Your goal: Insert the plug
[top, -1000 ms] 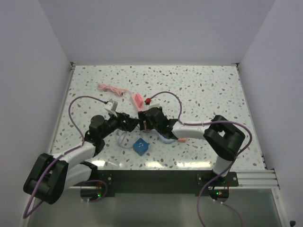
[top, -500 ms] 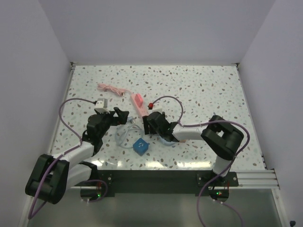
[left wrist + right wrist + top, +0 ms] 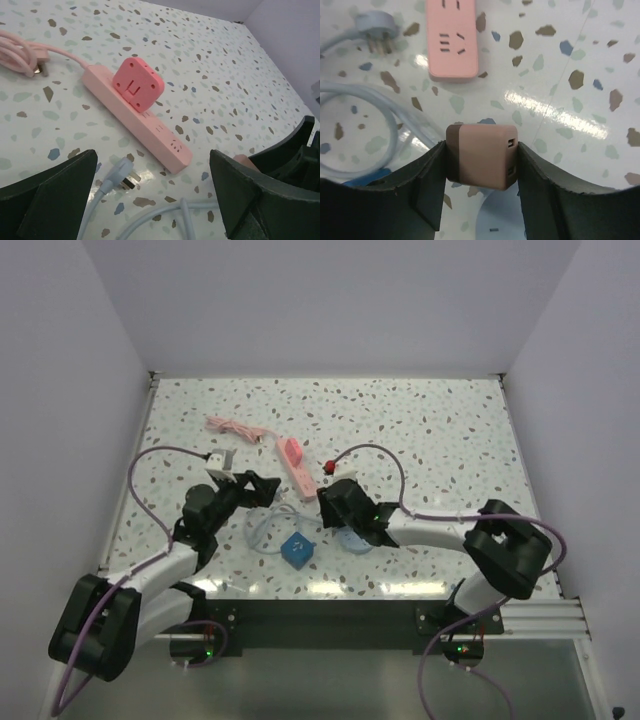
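Pink plastic is clamped in the right gripper (image 3: 481,150): a pink charger block (image 3: 481,156) with two small ports on its right face is squeezed between both fingers, just short of the near end of the power strip (image 3: 451,37). We cannot see its prongs in any view, nor tell whether it touches the worktop (image 3: 560,75), and from above the wrist hides it. A sliver of pink at the right edge of the left wrist view is too cut off for us to name. The left gripper (image 3: 152,167) is spread wide and holds nothing, its fingers framing the strip's near end. A second ago both grippers were bunched together over that end. Now they are apart, the left one drawn back toward the left edge, and the right one has shifted a little rightward in the last half second. The strip lies near the middle of the worktop, angled from far left to near right, with a cube adapter (image 3: 137,82) plugged in partway along. Its pink cord (image 3: 235,427) is bundled toward the far left corner. A pale blue cable (image 3: 365,120) loops between the grippers, its loose cable plug (image 3: 375,22) lying just left of the strip's end. A blue block (image 3: 297,549) rests toward the near edge.
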